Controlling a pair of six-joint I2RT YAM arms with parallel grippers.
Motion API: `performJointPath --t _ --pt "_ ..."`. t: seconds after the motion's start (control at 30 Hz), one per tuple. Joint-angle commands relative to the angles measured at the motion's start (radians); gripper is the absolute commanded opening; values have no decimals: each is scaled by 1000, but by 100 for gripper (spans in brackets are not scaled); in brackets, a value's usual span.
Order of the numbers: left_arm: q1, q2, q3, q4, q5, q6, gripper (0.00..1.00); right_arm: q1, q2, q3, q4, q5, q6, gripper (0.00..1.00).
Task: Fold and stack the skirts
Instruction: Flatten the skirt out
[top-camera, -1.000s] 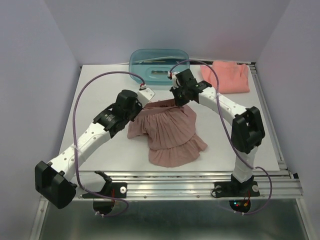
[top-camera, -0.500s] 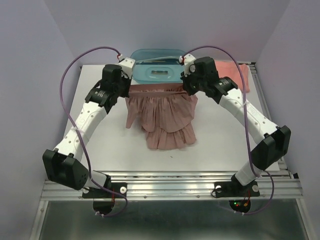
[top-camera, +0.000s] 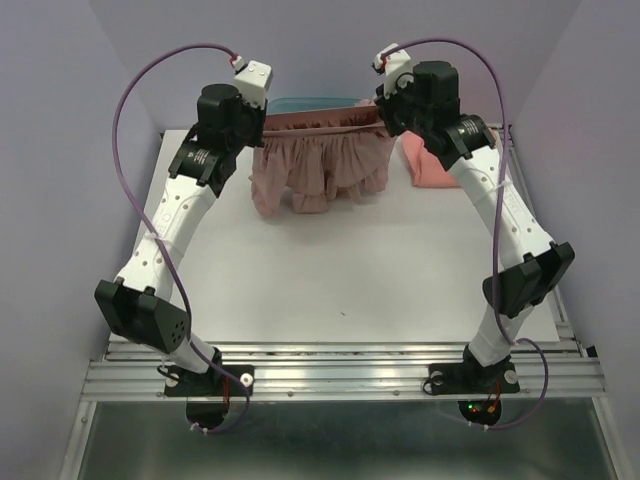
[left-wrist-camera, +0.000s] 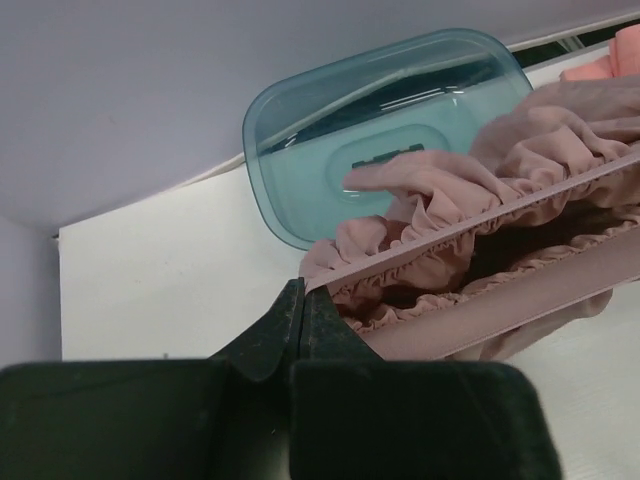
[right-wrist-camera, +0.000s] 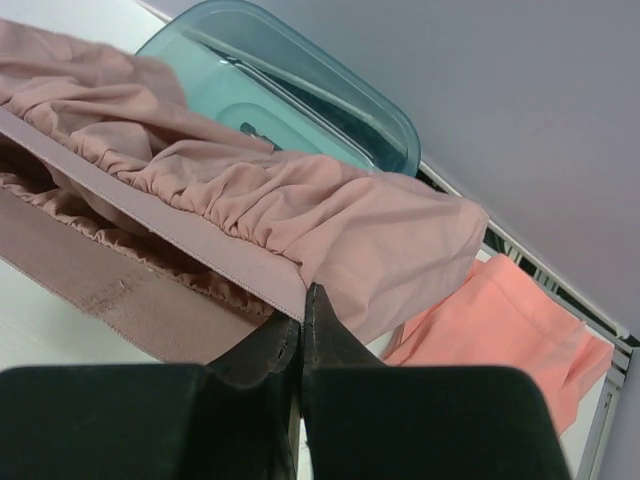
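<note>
The mauve-pink pleated skirt (top-camera: 315, 170) hangs in the air over the back of the table, its waistband stretched between my two grippers. My left gripper (top-camera: 262, 128) is shut on the waistband's left end (left-wrist-camera: 330, 275). My right gripper (top-camera: 385, 122) is shut on the waistband's right end (right-wrist-camera: 290, 285). The skirt's tiers hang below the band, and I cannot tell whether the hem touches the table. The coral-salmon skirt (top-camera: 432, 165) lies flat at the back right, partly hidden by the right arm; it also shows in the right wrist view (right-wrist-camera: 500, 320).
A translucent teal plastic tub (top-camera: 300, 103) sits at the back centre, mostly hidden behind the raised skirt; it shows in both wrist views (left-wrist-camera: 330, 130) (right-wrist-camera: 300, 95). The white table (top-camera: 330, 270) has a metal rail along its right edge and front.
Both grippers rose and moved toward the back, carrying the mauve skirt off the table. Its waistband is now stretched taut and the skirt hangs higher, in front of the tub.
</note>
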Motion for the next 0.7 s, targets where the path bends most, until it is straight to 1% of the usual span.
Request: performJointPath --t 0.0,0.07,0.17,0.2,0.23,0.27,0.3,0.37,0.4,0.43,0.47,0.5,0.53,0.57,0.6,0.63,0.67 --pt "41 -83 -30 20 -66 81 0 -39 -76 -35 -17 90 -16 1" --pt "41 -130 -78 40 -58 89 0 -39 -131 -76 -36 73 -4 1" --pt "41 -244 -179 45 -26 92 0 -39 -190 -121 -92 54 -4 1" --pt "41 -279 -231 45 0 92 0 -39 -231 -133 -112 50 -10 1" --pt "41 -346 -257 31 20 102 0 -39 -254 -158 -156 39 -45 1" --pt "41 -380 -280 20 45 108 0 -39 -274 -168 -183 33 -64 1" --pt "41 -450 -323 6 110 118 0 -39 -318 -178 -209 28 -87 1" --pt "41 -520 -358 -59 183 154 0 -39 -351 -169 -322 -11 -154 1" --pt "42 -589 -392 -84 260 167 0 -39 -363 -156 -379 -47 -171 1" --pt "41 -626 -409 -144 301 203 0 -39 -380 -143 -490 -76 -196 1" --pt "41 -658 -424 -179 342 226 0 -39 -388 -124 -544 -88 -213 1" --pt "41 -722 -449 -255 432 255 0 -39 -395 -120 -657 -108 -249 1" --pt "39 -756 -461 -294 476 288 0 -39 -420 -124 -712 -128 -272 3" --pt "39 -785 -470 -337 518 355 0 -39 -437 -133 -759 -166 -263 6" --pt "39 -814 -481 -375 554 390 0 -39 -467 -158 -770 -159 -272 8" --pt "39 -871 -498 -455 621 427 0 -39 -545 -241 -770 -171 -315 9" --pt "39 -897 -506 -497 646 500 0 -39 -584 -285 -770 -180 -337 10"
